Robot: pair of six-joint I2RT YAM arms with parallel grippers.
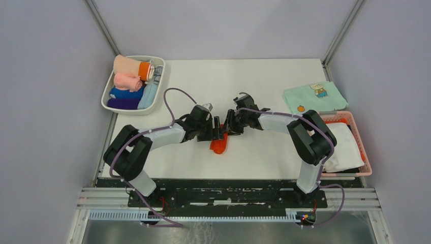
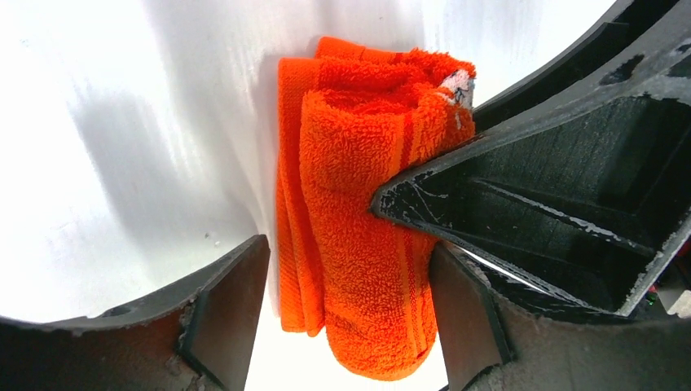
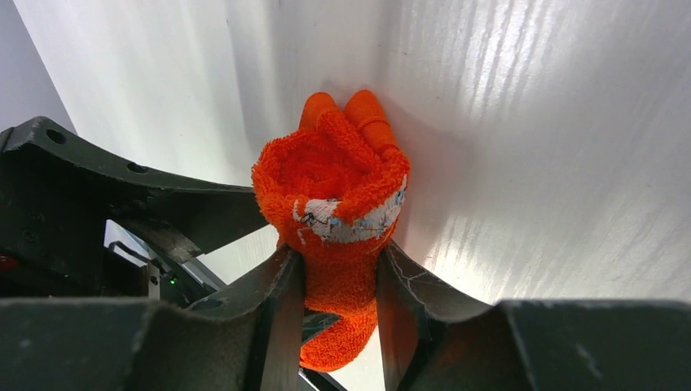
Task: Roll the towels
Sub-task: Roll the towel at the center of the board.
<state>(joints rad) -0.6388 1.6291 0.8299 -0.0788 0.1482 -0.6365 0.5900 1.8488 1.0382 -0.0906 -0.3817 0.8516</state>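
A red-orange towel (image 1: pixel 219 144), partly rolled, lies on the white table (image 1: pixel 244 81) between the two arms. In the right wrist view the roll's spiral end (image 3: pixel 330 175) faces the camera, and my right gripper (image 3: pixel 338 301) is shut on the roll, both fingers pressed into the terry cloth. In the left wrist view the same towel (image 2: pixel 358 244) hangs between my left gripper's (image 2: pixel 342 318) fingers, which stand open. Its right finger (image 2: pixel 464 318) touches the cloth and a gap shows at the left finger (image 2: pixel 224 314). From above, the left gripper (image 1: pixel 215 133) and right gripper (image 1: pixel 228 127) meet over the towel.
A white bin (image 1: pixel 108 94) at the back left holds several rolled cloths, peach, pink, blue and purple. A mint-green cloth with a bear print (image 1: pixel 314 96) lies at the back right. Beside it, a pink basket (image 1: pixel 362 145) holds white cloth.
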